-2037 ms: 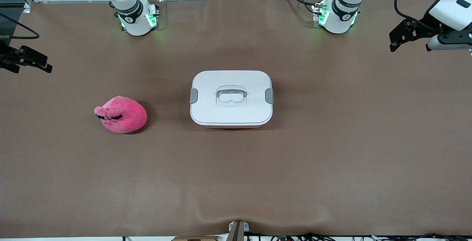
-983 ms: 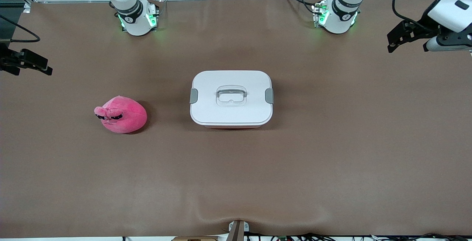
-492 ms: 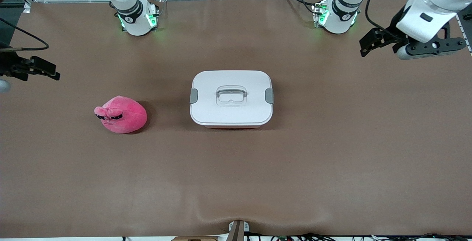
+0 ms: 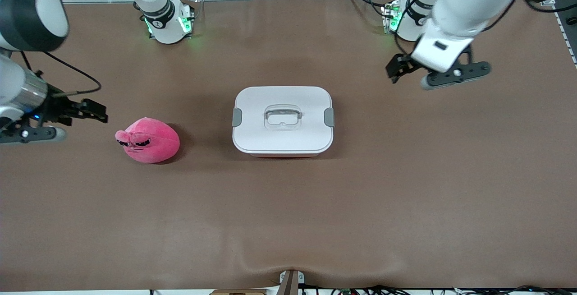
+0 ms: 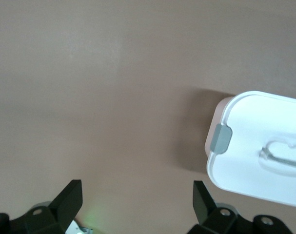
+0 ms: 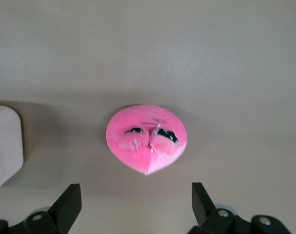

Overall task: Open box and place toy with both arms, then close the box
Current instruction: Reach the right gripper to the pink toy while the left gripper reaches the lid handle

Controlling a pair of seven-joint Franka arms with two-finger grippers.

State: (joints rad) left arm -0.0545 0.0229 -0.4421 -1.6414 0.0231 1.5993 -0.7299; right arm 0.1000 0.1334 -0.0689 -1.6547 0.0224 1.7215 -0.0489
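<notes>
The box (image 4: pixel 282 121) sits shut in the middle of the table, its white lid on, a grey clip (image 4: pixel 329 117) at each end and a clear handle (image 4: pixel 282 117) in the centre. The pink toy (image 4: pixel 148 140) lies beside it toward the right arm's end, eyes facing the front camera. My right gripper (image 4: pixel 98 110) hangs open above the table beside the toy; its wrist view shows the toy (image 6: pixel 147 141) ahead of the open gripper (image 6: pixel 136 197). My left gripper (image 4: pixel 394 70) hovers open off the box's other end, with the box (image 5: pixel 265 146) and its clip (image 5: pixel 221 138) in its wrist view.
A brown mat (image 4: pixel 405 186) covers the whole table. The two arm bases (image 4: pixel 169 22) (image 4: pixel 408 20) glow green along the edge farthest from the front camera. A small bracket (image 4: pixel 290 281) and cables sit at the nearest edge.
Both arms have swung in from the table's ends. The left gripper has come toward the box, the right gripper toward the toy. Box and toy have not moved.
</notes>
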